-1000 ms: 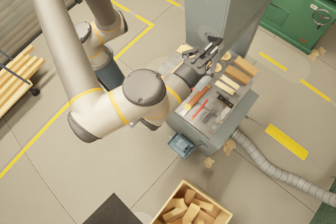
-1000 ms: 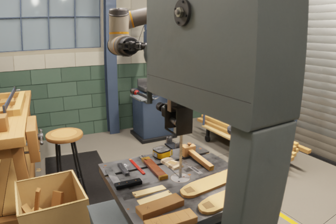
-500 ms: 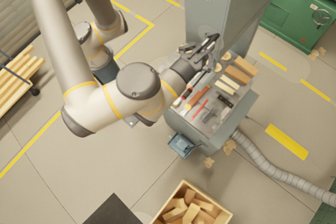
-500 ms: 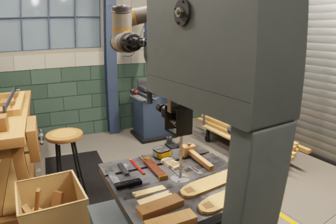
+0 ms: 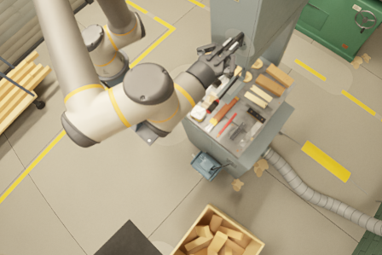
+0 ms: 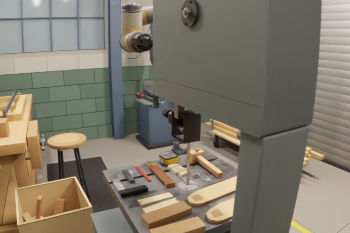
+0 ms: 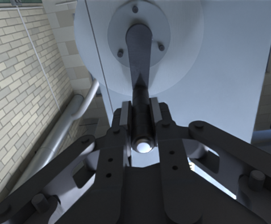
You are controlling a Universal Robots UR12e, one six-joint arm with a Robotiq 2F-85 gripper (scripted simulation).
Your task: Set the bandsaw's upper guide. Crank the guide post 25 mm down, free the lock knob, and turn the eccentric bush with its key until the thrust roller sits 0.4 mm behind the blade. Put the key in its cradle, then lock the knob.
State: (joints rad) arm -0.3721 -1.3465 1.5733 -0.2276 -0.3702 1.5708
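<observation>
The crank handle is a dark cylinder with a shiny end, on a dark arm from a round hub on the bandsaw's grey upper housing. My gripper has its two fingers closed on either side of this handle. In the side camera the gripper is at the housing's left face, above the saw table. The black upper guide block hangs under the housing over the thin blade. The key and lock knob are not clearly made out.
A wooden box of offcuts sits on the floor in front of the saw. The saw table holds wood blocks, a square, a red pencil and a tape measure. A stool stands by the wall. A dust hose runs across the floor.
</observation>
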